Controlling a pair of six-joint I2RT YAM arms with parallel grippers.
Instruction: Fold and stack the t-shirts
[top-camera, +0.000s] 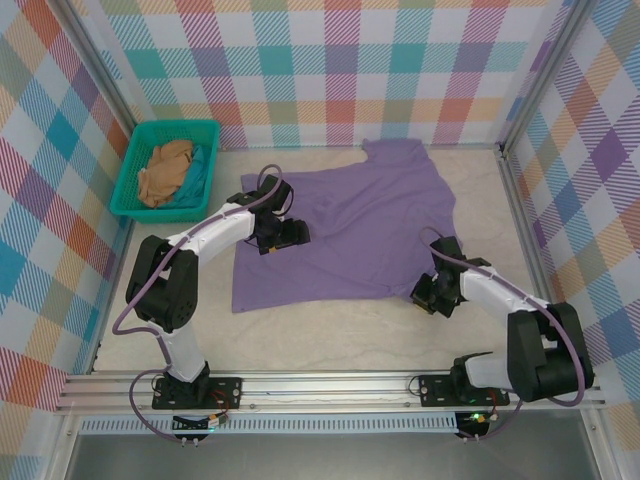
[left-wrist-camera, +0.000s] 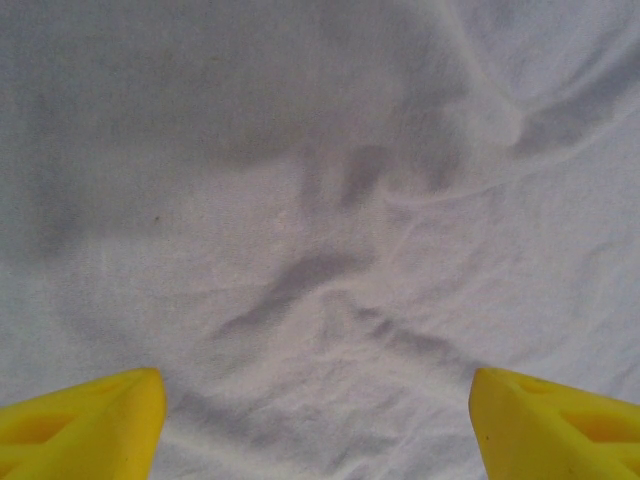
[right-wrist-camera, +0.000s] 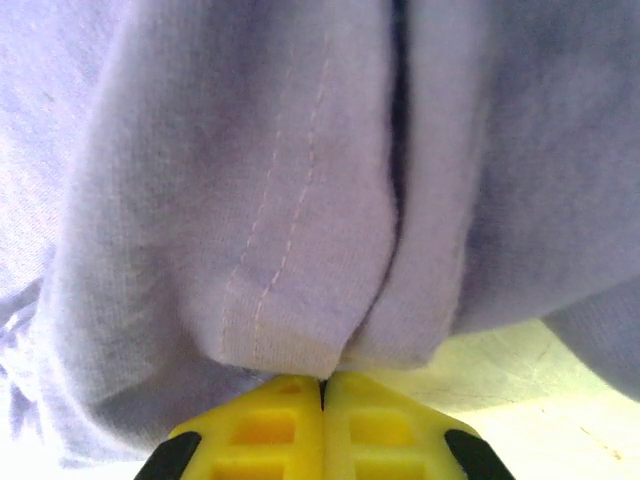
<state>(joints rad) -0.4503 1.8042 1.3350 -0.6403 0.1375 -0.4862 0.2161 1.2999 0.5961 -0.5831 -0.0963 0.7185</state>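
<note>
Far left: teal basket (top-camera: 160, 215) w/ tan t-shirt (top-camera: 165, 172) bunched inside, not yet folded. Left gripper (top-camera: 285, 237) spread wide, low over left-centre of lavender t-shirt (top-camera: 370, 210); yellow fingertips (left-wrist-camera: 90, 425) well apart above wrinkled cloth, nothing gripped. Lavender t-shirt flat mid-table, collar toward right wall. Right gripper (top-camera: 432, 293) at near-right corner, pinched tight on hem (right-wrist-camera: 290, 340). Step, prob.: first fold, just starting. Next, prob.: left pinch on its side, then lift & carry near edge toward far edge. Bare table (top-camera: 330, 335) along near side gives room; right wall (top-camera: 590, 200) near right arm, little swing there.
</note>
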